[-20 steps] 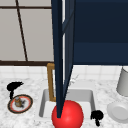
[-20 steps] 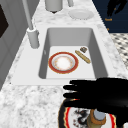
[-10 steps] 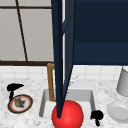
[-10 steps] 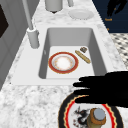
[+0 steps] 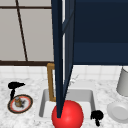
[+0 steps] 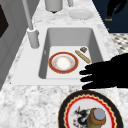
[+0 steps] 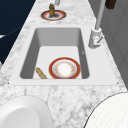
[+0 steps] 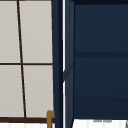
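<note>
My left hand (image 5: 15, 86) hovers over the left counter, just behind a red-and-black rimmed plate (image 5: 20, 103) that carries a small brown jar (image 5: 18, 102). In the left side view this hand (image 6: 107, 72) reaches with straight fingers above the counter strip between the sink and the jar plate (image 6: 75, 105), and it holds nothing. My right hand (image 5: 97, 116) floats at the sink's front right corner with relaxed fingers, also holding nothing. Inside the sink (image 6: 92, 40) lie a red-rimmed plate (image 6: 63, 62), a breadstick (image 6: 83, 57) and a small brown piece (image 6: 83, 49).
An open dark blue cabinet door (image 5: 60, 57) hangs down in front of the sink, with a red ball (image 5: 67, 116) below it. The faucet (image 6: 32, 37) stands at the sink's back. A white plate (image 5: 118, 111) and a grey canister (image 5: 123, 82) sit on the right counter.
In the left side view the left hand has drawn back from over the jar plate toward the sink, uncovering the plate and jar. The right hand has stayed put.
</note>
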Controlling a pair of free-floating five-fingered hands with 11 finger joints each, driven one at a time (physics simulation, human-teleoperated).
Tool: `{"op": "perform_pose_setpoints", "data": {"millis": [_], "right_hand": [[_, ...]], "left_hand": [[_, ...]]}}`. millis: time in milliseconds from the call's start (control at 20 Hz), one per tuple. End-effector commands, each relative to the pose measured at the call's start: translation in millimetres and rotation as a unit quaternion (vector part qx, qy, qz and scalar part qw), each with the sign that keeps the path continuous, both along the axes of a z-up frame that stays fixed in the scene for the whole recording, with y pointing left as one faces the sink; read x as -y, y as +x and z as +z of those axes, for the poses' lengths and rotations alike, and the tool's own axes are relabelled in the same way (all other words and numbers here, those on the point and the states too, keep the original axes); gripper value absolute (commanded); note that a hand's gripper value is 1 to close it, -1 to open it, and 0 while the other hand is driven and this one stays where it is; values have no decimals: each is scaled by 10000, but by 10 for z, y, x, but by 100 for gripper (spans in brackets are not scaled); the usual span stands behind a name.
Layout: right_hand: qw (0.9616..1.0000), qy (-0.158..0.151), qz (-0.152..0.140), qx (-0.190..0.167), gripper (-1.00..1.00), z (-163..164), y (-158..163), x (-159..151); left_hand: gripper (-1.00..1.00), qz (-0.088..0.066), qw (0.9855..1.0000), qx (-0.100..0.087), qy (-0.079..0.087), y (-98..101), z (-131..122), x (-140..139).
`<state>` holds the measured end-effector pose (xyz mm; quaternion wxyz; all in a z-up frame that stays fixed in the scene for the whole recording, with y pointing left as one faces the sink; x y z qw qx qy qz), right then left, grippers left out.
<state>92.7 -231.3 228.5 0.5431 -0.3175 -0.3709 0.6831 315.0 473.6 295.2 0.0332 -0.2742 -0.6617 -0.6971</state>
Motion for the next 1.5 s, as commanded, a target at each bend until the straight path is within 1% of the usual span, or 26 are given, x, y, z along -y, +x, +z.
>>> {"op": "perform_pose_setpoints", "data": {"millis": [0, 350, 400, 500, 550, 600, 750, 800, 900, 950, 1000, 1050, 1150, 1250, 1300, 1350, 1400, 1450], "right_hand": [[10000, 0, 0, 0, 0, 0, 0, 0], [10000, 0, 0, 0, 0, 0, 0, 0], [10000, 0, 0, 0, 0, 0, 0, 0], [10000, 0, 0, 0, 0, 0, 0, 0], [10000, 0, 0, 0, 0, 0, 0, 0], [10000, 0, 0, 0, 0, 0, 0, 0], [10000, 0, 0, 0, 0, 0, 0, 0], [10000, 0, 0, 0, 0, 0, 0, 0], [10000, 0, 0, 0, 0, 0, 0, 0], [10000, 0, 0, 0, 0, 0, 0, 0], [10000, 0, 0, 0, 0, 0, 0, 0], [10000, 0, 0, 0, 0, 0, 0, 0], [10000, 0, 0, 0, 0, 0, 0, 0], [10000, 0, 0, 0, 0, 0, 0, 0], [10000, 0, 0, 0, 0, 0, 0, 0], [10000, 0, 0, 0, 0, 0, 0, 0], [10000, 0, 0, 0, 0, 0, 0, 0], [10000, 0, 0, 0, 0, 0, 0, 0]], "left_hand": [[-100, 0, 9995, -313, 34, -19, 178, 70], [-100, 25, 9987, -493, 133, -94, 473, 290], [-100, -24, 9985, -516, 158, -106, 507, 338], [-100, -26, 9980, -608, 181, -96, 529, 413], [-100, 13, 9977, -648, 187, -92, 521, 461], [-100, 34, 9977, -644, 217, -102, 524, 531], [-100, 60, 9974, -673, 232, -118, 526, 690], [-100, 65, 9977, -633, 230, -132, 526, 752], [-100, 71, 9981, -561, 244, -134, 441, 900], [-100, 72, 9981, -568, 247, -134, 425, 964], [-100, 72, 9980, -593, 210, -131, 406, 1001], [-100, 74, 9977, -626, 239, -140, 383, 1087], [-100, 77, 9973, -697, 213, -162, 311, 1190], [-100, 205, 9970, -720, 195, -210, 213, 1267], [-100, 238, 9971, -703, 194, -230, 173, 1314], [-100, 289, 9972, -659, 189, -250, 115, 1355], [-100, 404, 9973, -582, 177, -252, 57, 1373], [-100, 442, 9973, -556, 167, -269, 5, 1404]]}}
